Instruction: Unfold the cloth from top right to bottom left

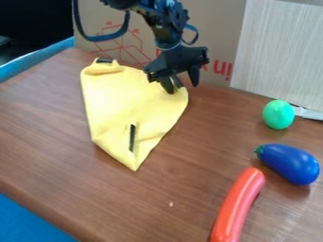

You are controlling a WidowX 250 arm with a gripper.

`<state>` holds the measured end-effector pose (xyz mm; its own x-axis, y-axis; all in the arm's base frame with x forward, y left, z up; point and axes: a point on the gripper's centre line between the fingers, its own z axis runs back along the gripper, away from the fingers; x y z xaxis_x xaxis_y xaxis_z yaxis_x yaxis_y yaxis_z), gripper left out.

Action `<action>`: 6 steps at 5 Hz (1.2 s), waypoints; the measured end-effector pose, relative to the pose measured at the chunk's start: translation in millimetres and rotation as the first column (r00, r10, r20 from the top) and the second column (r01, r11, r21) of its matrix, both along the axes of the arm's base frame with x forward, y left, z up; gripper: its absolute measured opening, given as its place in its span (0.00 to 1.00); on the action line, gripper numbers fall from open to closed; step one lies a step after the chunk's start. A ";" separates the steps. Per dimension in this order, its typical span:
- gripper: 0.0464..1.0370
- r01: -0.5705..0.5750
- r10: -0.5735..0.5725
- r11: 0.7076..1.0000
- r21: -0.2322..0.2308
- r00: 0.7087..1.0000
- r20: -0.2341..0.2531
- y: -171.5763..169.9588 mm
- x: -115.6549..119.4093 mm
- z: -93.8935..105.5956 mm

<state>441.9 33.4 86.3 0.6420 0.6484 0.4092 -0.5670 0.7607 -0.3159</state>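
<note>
Directly below the tool (182,88), at the far right corner of the yellow fabric cloth (116,106), the fold is presumably to be picked up. The tool is held point down, its two fingers seen spread: one is set over the cloth, the other just past its edge. Such a straddle is probably chosen so that the corner can be pinched between them; whether any fabric is touched cannot be told.

From the tool the cloth is stretched away to the left and toward the camera, narrowed to a point, with creases and an overlap near that tip, where a thin dark strip (132,137) is shown. A small dark patch (104,60) is seen at its corner to the left of the tool. The work is judged to be at its start, with the layers not yet opened; next, the upper layer needs to be gripped alone, lifted and drawn toward the near left. If both layers are caught, the whole cloth could be dragged instead.

To the right of the tool, a green egg-shaped object (278,114) is placed; nearer the camera, a glossy blue toy eggplant (289,163) and a long orange-red toy sausage (238,203) are laid on the brown wooden surface (69,175), well apart from the cloth, so the pull should be left unhindered.
</note>
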 end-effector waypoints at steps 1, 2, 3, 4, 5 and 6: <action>0.33 0.012 -0.012 1.000 -0.002 1.000 0.000 -1.8 0.1 0.0; 0.12 0.020 -0.020 1.000 -0.022 1.000 0.003 -4.6 0.3 -0.1; 0.02 0.038 -0.038 0.998 -0.040 0.999 0.005 -5.2 0.4 0.4; 0.01 0.020 -0.021 0.996 -0.083 1.000 -0.003 6.1 -4.6 1.0; 0.01 0.035 -0.031 0.990 -0.136 0.999 0.028 20.3 -14.3 20.1; 0.01 0.050 -0.042 0.980 -0.190 0.998 0.041 40.3 -32.1 31.3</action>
